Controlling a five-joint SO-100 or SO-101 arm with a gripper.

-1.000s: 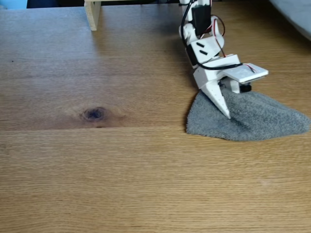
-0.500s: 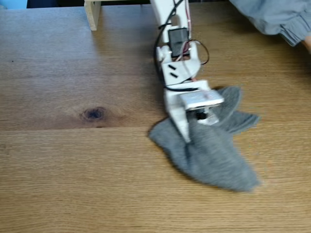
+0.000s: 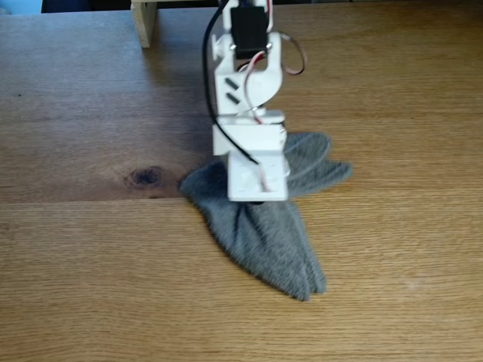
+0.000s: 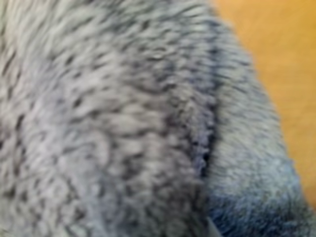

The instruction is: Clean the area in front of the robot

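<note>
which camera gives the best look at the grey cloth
The fixed view: the whole grey cloth lies bunched on the wooden tabletop, with the gripper down on it. The wrist view gives a blurred close-up of its terry pile and some table.

The light oak-coloured wooden table (image 3: 90, 286) has fine straight grain running across the fixed view, with a seam between boards crossing at mid-height. One dark brown knot (image 3: 146, 176) sits left of centre, just above that seam. A small pale smudge (image 3: 411, 284) shows on the bare wood at lower right. A crumpled grey terry cloth (image 3: 264, 230) lies flat on the table near the middle, its left corner close to the knot, one long fold tapering toward the lower right and two shorter lobes spreading to the right. In the wrist view the cloth's looped pile (image 4: 108, 118) is blurred, with a strip of table (image 4: 281, 54) at upper right. A pale wooden post (image 3: 143, 21) stands on the table at the far edge, upper left.
</note>
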